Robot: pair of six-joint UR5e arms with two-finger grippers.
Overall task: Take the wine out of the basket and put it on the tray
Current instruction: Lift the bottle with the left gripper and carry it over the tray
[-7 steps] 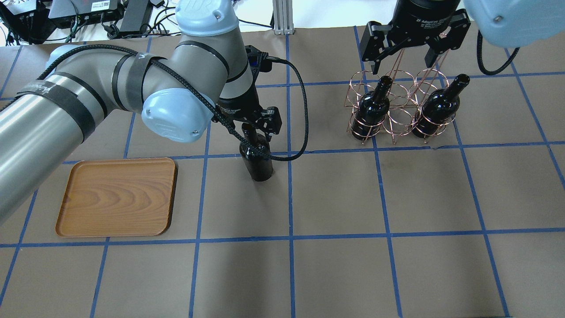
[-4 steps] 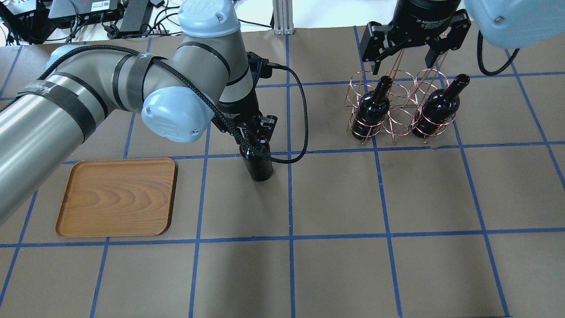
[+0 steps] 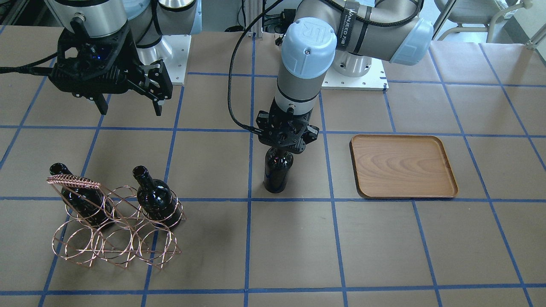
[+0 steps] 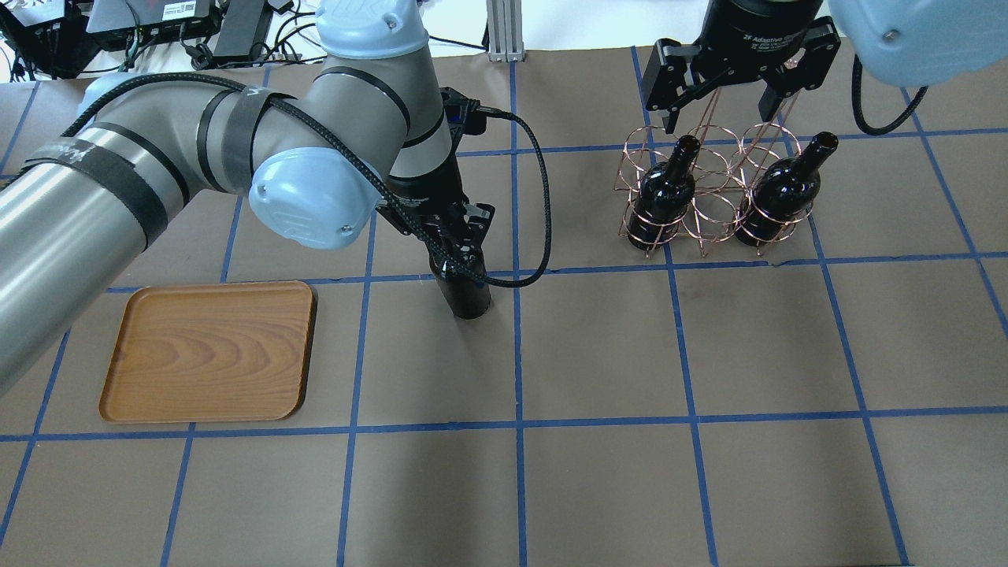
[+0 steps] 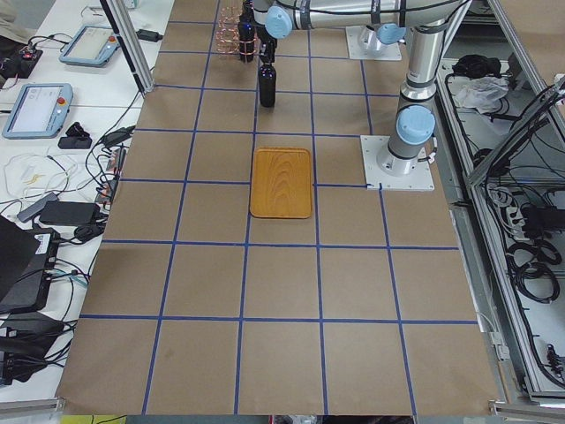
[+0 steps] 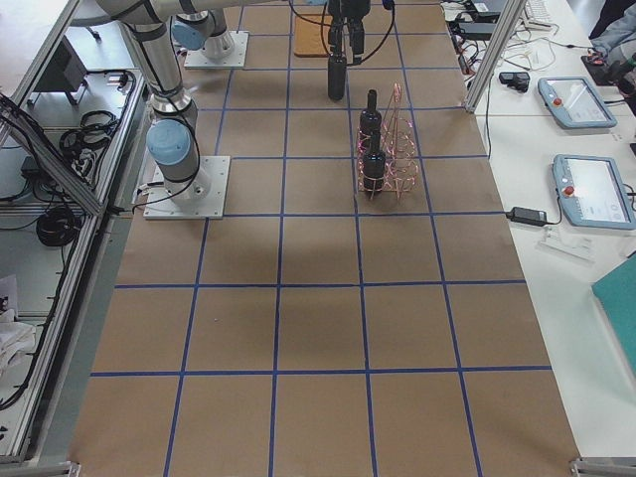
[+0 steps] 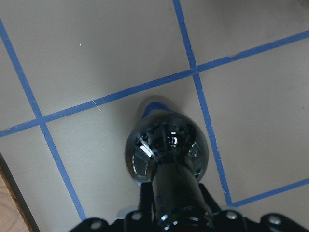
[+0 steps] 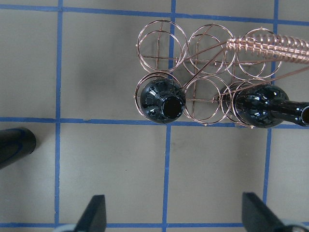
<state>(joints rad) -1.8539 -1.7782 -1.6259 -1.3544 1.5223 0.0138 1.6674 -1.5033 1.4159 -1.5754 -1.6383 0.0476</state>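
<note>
My left gripper (image 4: 458, 240) is shut on the neck of a black wine bottle (image 4: 470, 296), which hangs or stands upright at mid-table; I cannot tell whether its base touches. It shows from above in the left wrist view (image 7: 166, 150) and in the front view (image 3: 277, 170). The wooden tray (image 4: 209, 350) lies empty to the bottle's left. The copper wire basket (image 4: 709, 189) holds two more bottles (image 4: 665, 193) (image 4: 780, 193). My right gripper (image 4: 728, 98) hangs open and empty above the basket's far side; its fingers (image 8: 96, 212) spread wide.
The basket's coil-wrapped handle (image 8: 268, 48) rises under the right gripper. The table is brown paper with blue tape grid lines (image 4: 516, 425). Cables and electronics (image 4: 157, 24) sit beyond the table's far edge.
My left gripper's fingers have closed onto the bottle neck, and the bottle has shifted slightly. The right arm, basket and tray have not moved.
</note>
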